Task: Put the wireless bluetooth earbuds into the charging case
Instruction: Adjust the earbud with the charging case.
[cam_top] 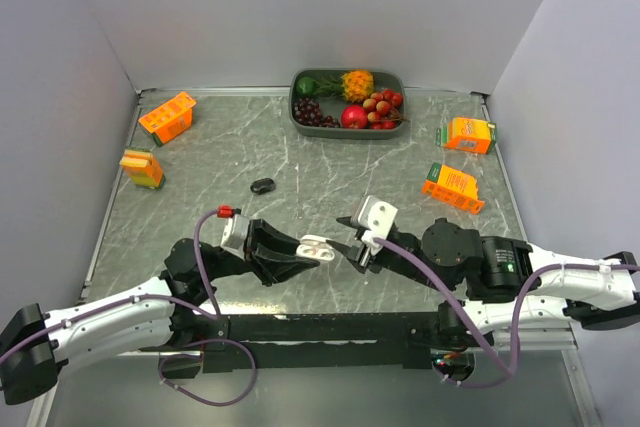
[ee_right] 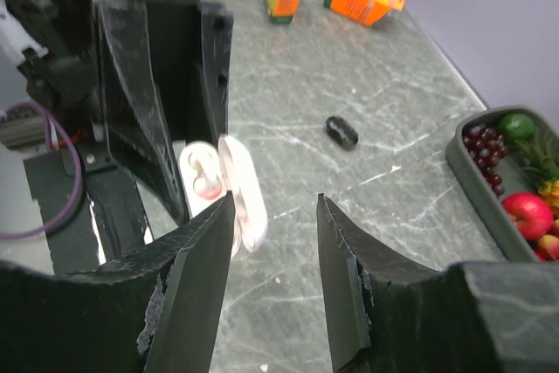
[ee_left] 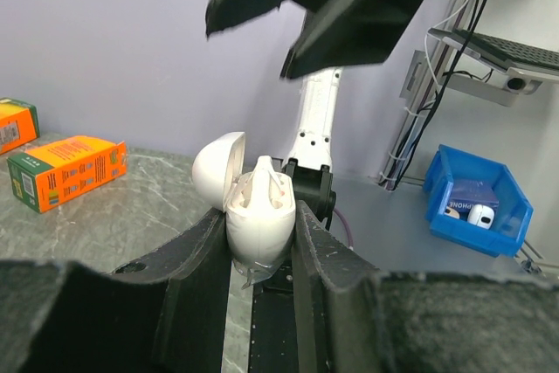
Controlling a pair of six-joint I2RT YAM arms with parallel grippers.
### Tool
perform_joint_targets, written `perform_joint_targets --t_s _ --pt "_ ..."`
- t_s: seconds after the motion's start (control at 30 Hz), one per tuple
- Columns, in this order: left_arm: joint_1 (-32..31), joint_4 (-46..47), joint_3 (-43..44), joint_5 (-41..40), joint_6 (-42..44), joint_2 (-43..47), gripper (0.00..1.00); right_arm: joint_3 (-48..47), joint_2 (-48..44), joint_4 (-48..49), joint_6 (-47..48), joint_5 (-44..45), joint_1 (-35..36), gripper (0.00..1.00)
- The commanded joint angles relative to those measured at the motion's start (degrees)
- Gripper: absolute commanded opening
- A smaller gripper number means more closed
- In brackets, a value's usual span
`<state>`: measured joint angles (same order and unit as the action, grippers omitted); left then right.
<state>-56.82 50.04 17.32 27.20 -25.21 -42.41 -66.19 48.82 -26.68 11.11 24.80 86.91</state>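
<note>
Left wrist: left hand [ee_left: 258, 211] clamped on open white charging case [ee_left: 260, 238]; right hand [ee_right: 275, 211] parted, seemingly empty, nearby.

This is a robotics lab test cell rather than a lived-in room. Plain pale walls [cam_top: 300, 17] box in a marble-patterned desk [cam_top: 300, 162] on three sides. Two arms are bolted at its near edge, with purple cables [cam_top: 200, 262] looping from them. Far beyond the left end effector [cam_top: 312, 247] sit staged props: a tray [cam_top: 350, 134] of fruit and scattered orange cartons [cam_top: 167, 117]. Off the desk, right of and beyond that end effector, a blue parts bin [ee_left: 476, 203] stands below hanging wires [ee_left: 441, 85] and a shelf-mounted device [ee_left: 498, 63].
</note>
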Motion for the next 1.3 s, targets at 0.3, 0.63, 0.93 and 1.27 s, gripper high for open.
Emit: perform_joint_targets --t_s 0.3,0.63,0.93,1.27 --pt "-0.1 3.0 2.5 2.5 -0.5 -1.4 0.01 -4.9 7.5 -1.9 0.8 1.3 0.5 0.53" --pt "-0.3 3.0 2.5 2.8 -0.6 -1.6 0.01 -4.5 6.9 -0.6 0.6 3.2 0.4 0.54" --pt "-0.7 2.8 2.9 2.8 -0.3 -2.2 0.01 -3.8 6.7 -0.1 0.6 5.4 0.1 0.54" --pt "-0.7 3.0 3.4 2.1 0.1 -2.3 0.01 -4.4 8.0 -3.8 -0.7 1.0 -0.2 0.54"
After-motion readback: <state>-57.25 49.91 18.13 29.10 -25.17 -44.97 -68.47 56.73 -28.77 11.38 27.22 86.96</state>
